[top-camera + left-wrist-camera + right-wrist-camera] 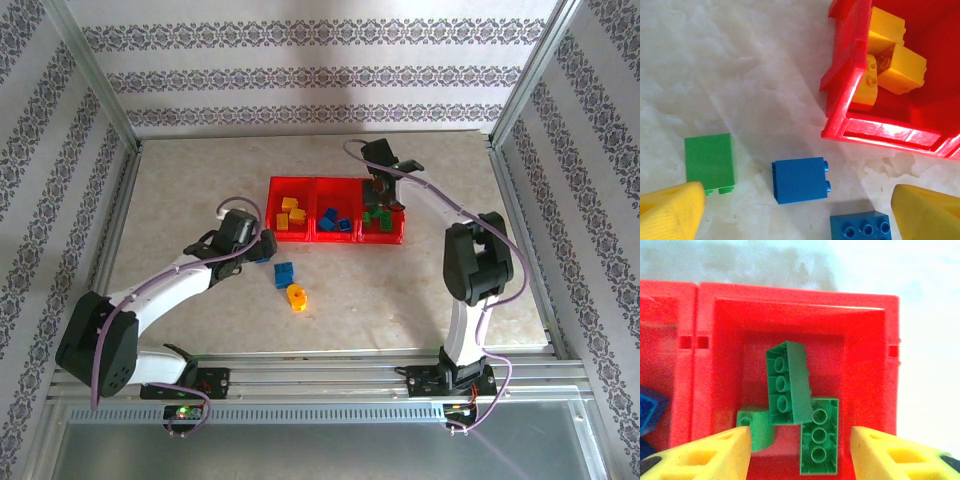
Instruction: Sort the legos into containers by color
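- Red plastic tray (313,181): yellow legos (895,65) in its left compartment, blue in the middle, green legos (787,382) in the right.
- Your right gripper (800,445) hovers over the green legos, jaws parted, empty.
- Your left gripper (797,210) is spread wide above a blue lego (800,180) on the table (180,200), just beside the tray.
- A yellow-orange piece (296,297), possibly round, lies nearer you.

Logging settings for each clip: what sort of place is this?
Likely a lab test booth: silver aluminium rails frame a beige stone-look tabletop, floral-striped wallpaper panels form the walls, and two white-and-black robot arms stand at its near edge.
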You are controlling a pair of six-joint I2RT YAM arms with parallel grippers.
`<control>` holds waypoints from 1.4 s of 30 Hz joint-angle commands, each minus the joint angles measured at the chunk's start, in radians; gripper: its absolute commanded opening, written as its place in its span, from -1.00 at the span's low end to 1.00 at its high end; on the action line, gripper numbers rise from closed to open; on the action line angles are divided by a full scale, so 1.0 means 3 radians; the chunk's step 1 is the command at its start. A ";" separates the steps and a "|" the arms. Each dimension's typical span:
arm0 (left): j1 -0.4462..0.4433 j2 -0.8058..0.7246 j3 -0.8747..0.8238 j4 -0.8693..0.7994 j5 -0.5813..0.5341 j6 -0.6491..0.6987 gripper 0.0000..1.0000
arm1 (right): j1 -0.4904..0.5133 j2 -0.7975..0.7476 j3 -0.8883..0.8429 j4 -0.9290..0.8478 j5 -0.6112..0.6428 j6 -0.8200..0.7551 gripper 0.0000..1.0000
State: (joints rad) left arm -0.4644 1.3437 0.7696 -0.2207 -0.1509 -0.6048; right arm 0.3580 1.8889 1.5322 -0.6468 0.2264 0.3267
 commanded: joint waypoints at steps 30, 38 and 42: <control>-0.0160 0.1101 0.0552 -0.0169 -0.0217 0.0063 0.51 | 0.0207 -0.1750 -0.1265 0.0258 0.0159 0.0366 0.96; -0.0143 0.1255 0.0604 -0.0200 -0.0285 0.0034 0.42 | 0.0203 -0.1727 -0.1278 0.0279 0.0104 0.0388 0.96; -0.0124 0.1311 0.0594 -0.0162 -0.0274 0.0022 0.36 | 0.0203 -0.1744 -0.1299 0.0320 0.0074 0.0402 0.96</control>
State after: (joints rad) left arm -0.5037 1.7107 0.9329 -0.2543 -0.2153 -0.5915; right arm 0.4107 1.3876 1.1561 -0.5671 0.2596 0.4423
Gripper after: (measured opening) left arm 0.685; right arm 0.983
